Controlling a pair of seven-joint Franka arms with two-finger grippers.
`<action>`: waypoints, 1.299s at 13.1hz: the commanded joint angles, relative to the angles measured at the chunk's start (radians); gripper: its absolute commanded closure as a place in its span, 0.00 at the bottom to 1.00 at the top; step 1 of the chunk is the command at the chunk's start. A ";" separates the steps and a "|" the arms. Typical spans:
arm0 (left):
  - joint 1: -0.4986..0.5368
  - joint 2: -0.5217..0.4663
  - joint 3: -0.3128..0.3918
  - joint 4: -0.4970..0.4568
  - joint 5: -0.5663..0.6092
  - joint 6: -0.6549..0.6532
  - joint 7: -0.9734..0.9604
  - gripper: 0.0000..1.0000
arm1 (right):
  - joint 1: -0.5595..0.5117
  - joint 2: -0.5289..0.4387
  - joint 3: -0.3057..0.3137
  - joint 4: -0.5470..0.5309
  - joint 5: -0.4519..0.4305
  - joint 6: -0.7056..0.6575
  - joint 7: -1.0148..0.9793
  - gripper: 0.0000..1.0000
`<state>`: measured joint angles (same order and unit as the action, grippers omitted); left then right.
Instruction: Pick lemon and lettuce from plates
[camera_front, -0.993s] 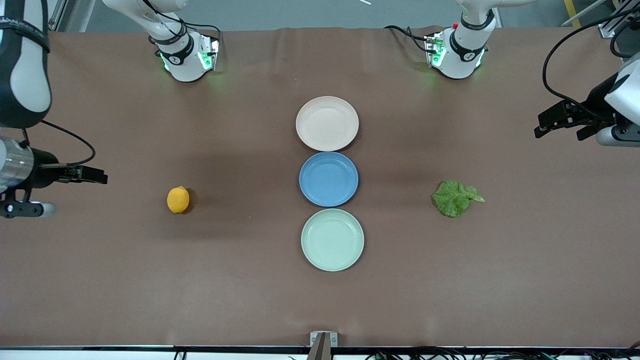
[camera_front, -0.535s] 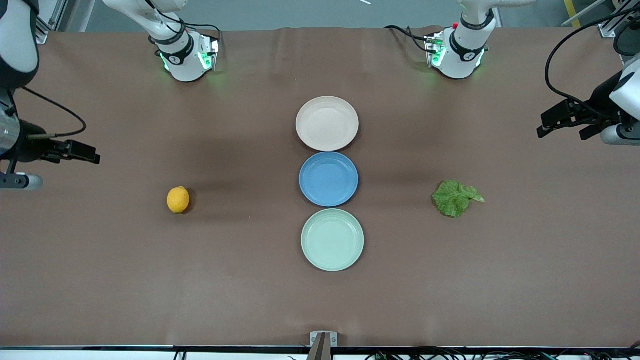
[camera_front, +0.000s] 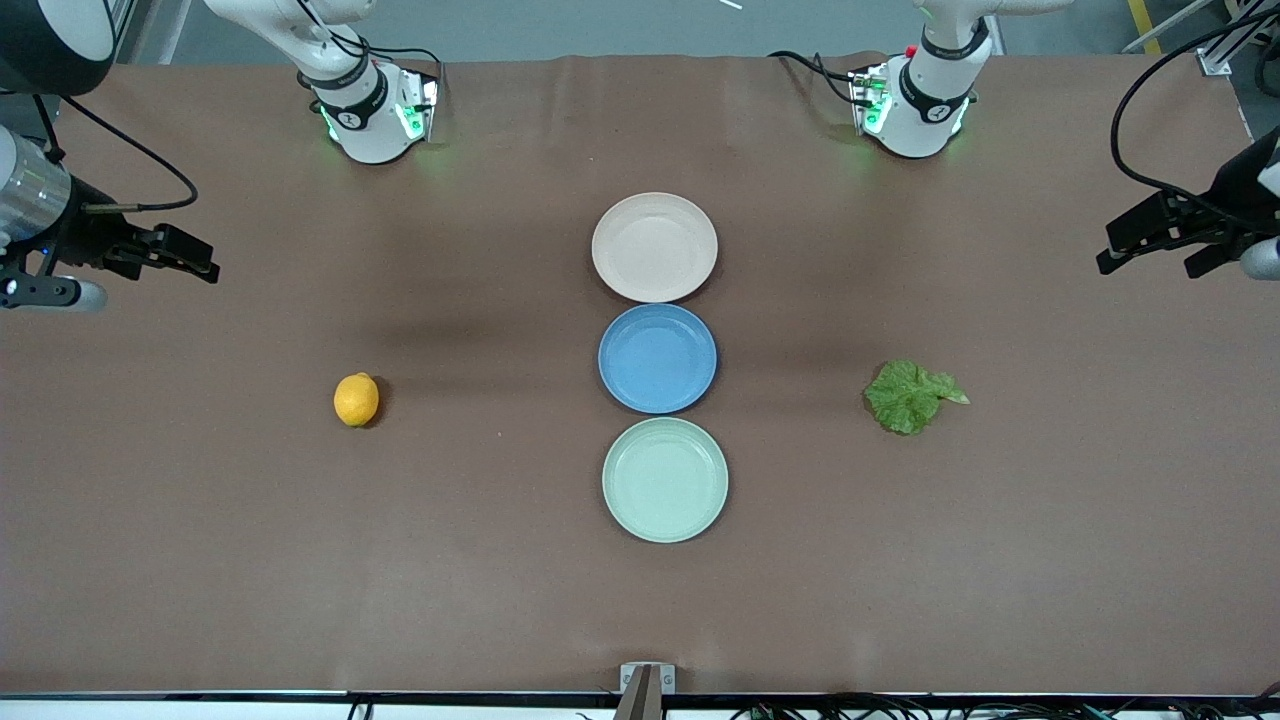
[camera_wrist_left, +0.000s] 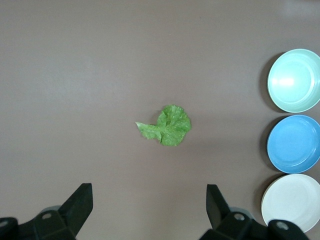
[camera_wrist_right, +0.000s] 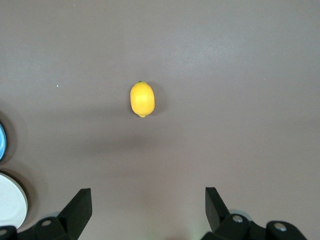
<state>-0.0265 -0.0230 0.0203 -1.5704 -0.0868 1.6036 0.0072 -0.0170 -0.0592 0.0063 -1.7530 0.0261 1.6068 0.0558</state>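
The lemon (camera_front: 356, 399) lies on the bare brown table toward the right arm's end; it also shows in the right wrist view (camera_wrist_right: 142, 99). The lettuce (camera_front: 910, 396) lies on the table toward the left arm's end, and shows in the left wrist view (camera_wrist_left: 167, 126). The beige-pink plate (camera_front: 654, 247) and the mint green plate (camera_front: 664, 480) are both empty. My right gripper (camera_front: 185, 258) is open and empty, up in the air over the table's edge at its end. My left gripper (camera_front: 1135, 238) is open and empty, high over its end of the table.
A blue plate (camera_front: 657, 358) sits empty between the two other plates in a row down the table's middle. The arms' bases (camera_front: 372, 110) (camera_front: 915, 105) stand along the table's edge farthest from the front camera.
Both grippers have risen and moved away from the lemon and the lettuce, the left toward its end of the table, the right toward the table's far edge. The lemon, lettuce and plates have not moved.
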 joint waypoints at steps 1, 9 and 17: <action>-0.004 0.015 0.003 0.059 0.021 -0.024 0.014 0.00 | -0.017 -0.053 0.009 -0.040 0.003 0.007 0.013 0.00; -0.006 0.031 -0.020 0.084 0.064 -0.039 0.008 0.00 | -0.012 -0.053 0.012 -0.037 -0.012 0.024 0.010 0.00; -0.007 0.029 -0.020 0.086 0.065 -0.057 0.007 0.00 | -0.008 -0.053 0.011 -0.033 -0.020 0.047 -0.042 0.00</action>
<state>-0.0377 -0.0015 0.0046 -1.5113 -0.0341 1.5700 0.0072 -0.0186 -0.0799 0.0091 -1.7537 0.0199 1.6325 0.0439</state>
